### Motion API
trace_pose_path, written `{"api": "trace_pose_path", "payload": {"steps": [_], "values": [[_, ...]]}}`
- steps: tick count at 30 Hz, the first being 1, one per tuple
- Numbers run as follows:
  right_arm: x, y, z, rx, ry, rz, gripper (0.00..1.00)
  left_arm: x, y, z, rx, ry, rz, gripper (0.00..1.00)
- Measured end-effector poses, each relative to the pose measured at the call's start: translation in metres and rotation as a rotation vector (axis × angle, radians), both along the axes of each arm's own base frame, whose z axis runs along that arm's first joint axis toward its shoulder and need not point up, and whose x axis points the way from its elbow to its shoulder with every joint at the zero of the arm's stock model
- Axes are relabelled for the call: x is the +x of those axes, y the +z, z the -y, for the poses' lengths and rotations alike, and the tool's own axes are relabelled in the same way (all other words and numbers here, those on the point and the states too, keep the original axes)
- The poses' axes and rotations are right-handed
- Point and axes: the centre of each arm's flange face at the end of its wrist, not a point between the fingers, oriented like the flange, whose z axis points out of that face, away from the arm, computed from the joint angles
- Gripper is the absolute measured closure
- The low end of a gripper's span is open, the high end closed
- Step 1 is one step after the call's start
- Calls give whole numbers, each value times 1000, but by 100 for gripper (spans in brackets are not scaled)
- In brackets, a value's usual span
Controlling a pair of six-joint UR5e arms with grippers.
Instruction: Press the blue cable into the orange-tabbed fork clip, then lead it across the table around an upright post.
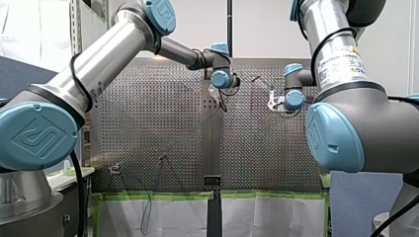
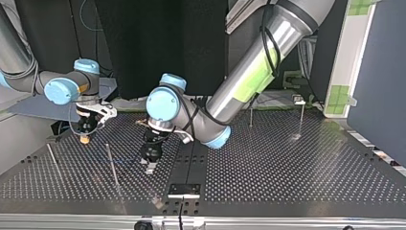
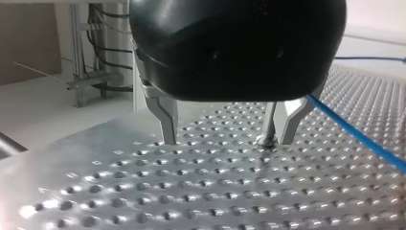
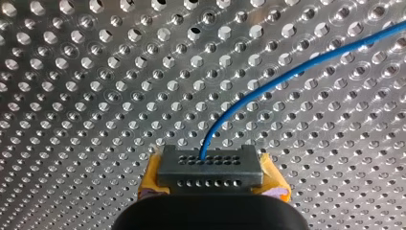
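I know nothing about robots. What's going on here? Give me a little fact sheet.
left claw: open, metal fingers down at the table, a thin upright post between them, nearer one finger
right claw: yellow pads, shut on the grey block at the end of the blue cable
blue cable: curves away from the right claw over the table and passes beside the left claw
table: perforated metal

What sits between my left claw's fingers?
In the left wrist view, an upright post stands between the left claw's fingers, close to one; the blue cable passes outside them.
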Motion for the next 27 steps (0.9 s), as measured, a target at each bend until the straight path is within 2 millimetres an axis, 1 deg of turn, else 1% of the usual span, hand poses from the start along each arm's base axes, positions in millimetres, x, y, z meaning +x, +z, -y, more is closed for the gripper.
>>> {"api": "trace_pose_path", "payload": {"steps": [3,6,12,18,24,27], "values": [[0,0,0,1,0,0,98,1,10,-2,28,35,4,0],[0,0,0,1,0,1,98,0,13,-5,62,67,-2,0],[2,-1,-1,2,4,-1,98,-5,9,-9,139,108,-28,0],[4,-4,-3,9,9,-1,98,-12,4,-6,199,71,-57,0],[5,-9,-6,18,10,-3,98,-17,-2,-8,238,55,-100,0],[5,-14,-9,27,7,-5,98,-17,-3,-10,244,58,-110,0]]}}
